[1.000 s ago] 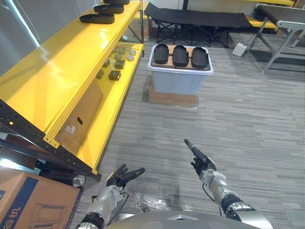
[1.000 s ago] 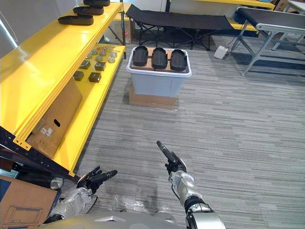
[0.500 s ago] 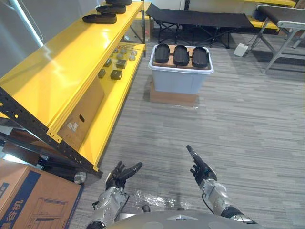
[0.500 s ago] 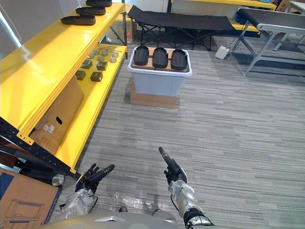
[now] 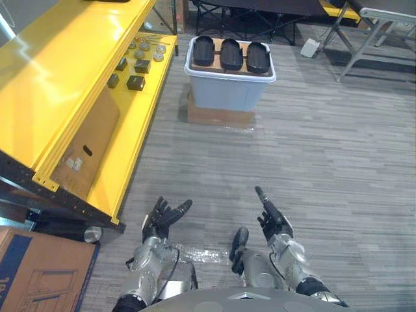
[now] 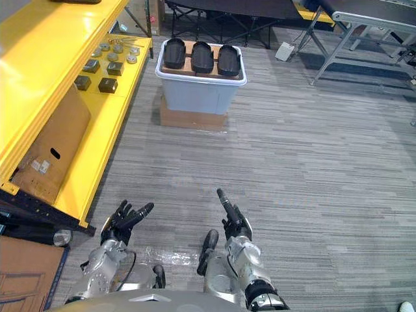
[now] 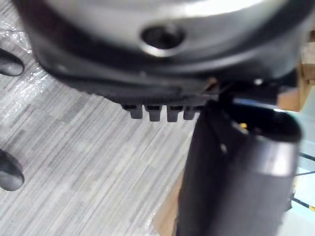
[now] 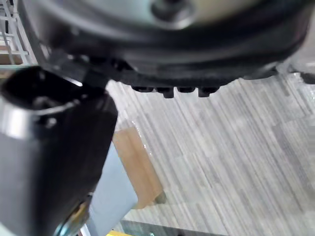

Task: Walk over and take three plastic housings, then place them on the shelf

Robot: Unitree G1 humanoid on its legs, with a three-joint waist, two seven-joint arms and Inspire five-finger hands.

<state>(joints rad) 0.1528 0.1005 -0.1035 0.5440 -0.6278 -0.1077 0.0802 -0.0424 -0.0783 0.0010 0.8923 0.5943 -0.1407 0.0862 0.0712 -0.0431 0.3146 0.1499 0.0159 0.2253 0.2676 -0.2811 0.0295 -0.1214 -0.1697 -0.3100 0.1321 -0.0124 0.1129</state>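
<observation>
Since the earlier frame the camera had shifted. The whole scene sat differently in the head views, with the shelf's far end cut off at the top edge. The left hand (image 5: 162, 221) showed its fingers fanned out as wide as before. The right hand (image 5: 273, 223) was posed much as before.

Left hand: open wide, fingers spread and reaching forward, holding nothing, raised over the floor (image 5: 338, 162) at lower left.

Right hand: fingers straight and close together, pointing ahead and downward, empty, touching nothing.

The three plastic housings (image 5: 229, 54), dark and oval, lay side by side on a brown board across the top of a pale bin (image 5: 227, 96). They were straight ahead and well apart from both hands. The bin stood on a flat cardboard base (image 5: 218, 117).

The yellow shelf (image 5: 58, 78) ran along the robot's left. Small dark and round parts (image 5: 135, 82) sat on its lower level, and a cardboard sheet (image 5: 84, 146) leaned there. A cardboard box (image 5: 32, 273) sat at lower left. Clear plastic film (image 5: 195, 253) lay on the floor between the hands.
</observation>
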